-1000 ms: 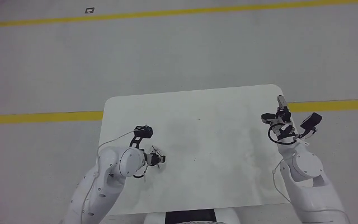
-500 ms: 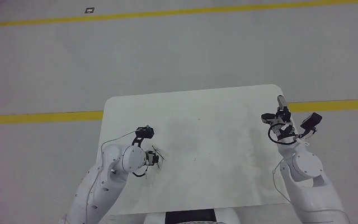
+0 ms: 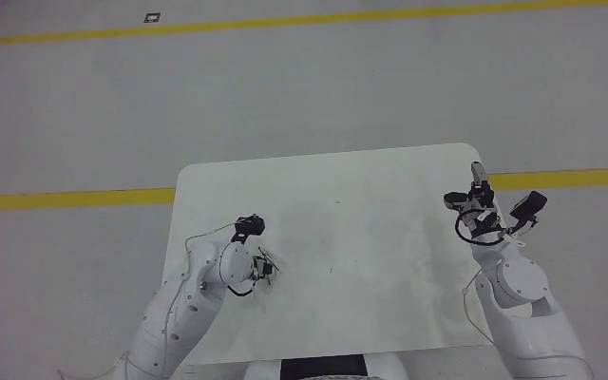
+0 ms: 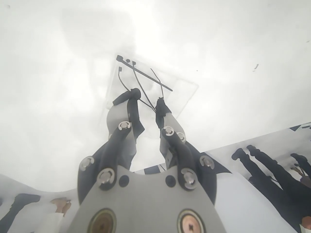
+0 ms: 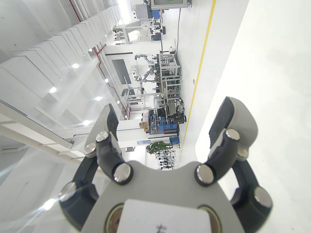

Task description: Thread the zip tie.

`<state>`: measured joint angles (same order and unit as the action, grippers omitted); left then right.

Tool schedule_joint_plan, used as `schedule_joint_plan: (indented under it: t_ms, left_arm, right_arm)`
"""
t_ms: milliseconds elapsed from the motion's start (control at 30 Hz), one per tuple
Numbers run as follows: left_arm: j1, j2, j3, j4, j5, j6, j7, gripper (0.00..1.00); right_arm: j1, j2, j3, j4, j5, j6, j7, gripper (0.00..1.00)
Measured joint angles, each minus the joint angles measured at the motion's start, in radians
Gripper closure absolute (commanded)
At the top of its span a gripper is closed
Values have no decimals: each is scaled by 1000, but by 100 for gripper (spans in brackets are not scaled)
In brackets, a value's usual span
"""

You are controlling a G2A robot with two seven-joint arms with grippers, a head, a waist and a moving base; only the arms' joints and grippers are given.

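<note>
noted several black ties (image 4: 143,73) lying loose and crossed in a clear tray (image 4: 187,90) on the left part of the table (image 3: 380,209). found left claw (image 4: 147,99) still above the tray, jaws parted, tips straddling the strands, nothing pinched as far as can be seen. found right claw (image 5: 167,120) spread wide and empty at the table's right edge, well apart from the tray. judged task barely begun: no tie picked, none looped; singling out, lifting and threading all outstanding

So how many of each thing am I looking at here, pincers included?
Black zip ties: 4, going by the heads
Clear tray: 1
Pincers: 2, left pincer and right pincer
Table: 1
Total: 8
</note>
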<state>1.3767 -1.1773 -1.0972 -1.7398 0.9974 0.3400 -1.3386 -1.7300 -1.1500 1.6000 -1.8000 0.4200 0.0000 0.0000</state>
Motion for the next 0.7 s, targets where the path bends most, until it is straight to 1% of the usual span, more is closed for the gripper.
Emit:
schedule_joint_plan:
  t_ms: [100, 167, 333, 500, 600, 700]
  left_arm:
    - [-5, -11, 4, 18, 5, 0, 5, 86]
    - [-8, -18, 4, 31, 6, 0, 10, 86]
    - [-14, -38, 5, 64, 21, 0, 19, 79]
    - [-17, -56, 6, 77, 54, 0, 10, 77]
    - [-15, -66, 0, 81, 70, 0, 5, 79]
    - [-13, -76, -8, 87, 81, 0, 0, 79]
  right_arm:
    - [0, 0, 0, 0, 0, 0, 0, 0]
    - [0, 0, 0, 0, 0, 0, 0, 0]
    - [0, 0, 0, 0, 0, 0, 0, 0]
    - [0, 0, 0, 0, 0, 0, 0, 0]
    - [0, 0, 0, 0, 0, 0, 0, 0]
    - [0, 0, 0, 0, 0, 0, 0, 0]
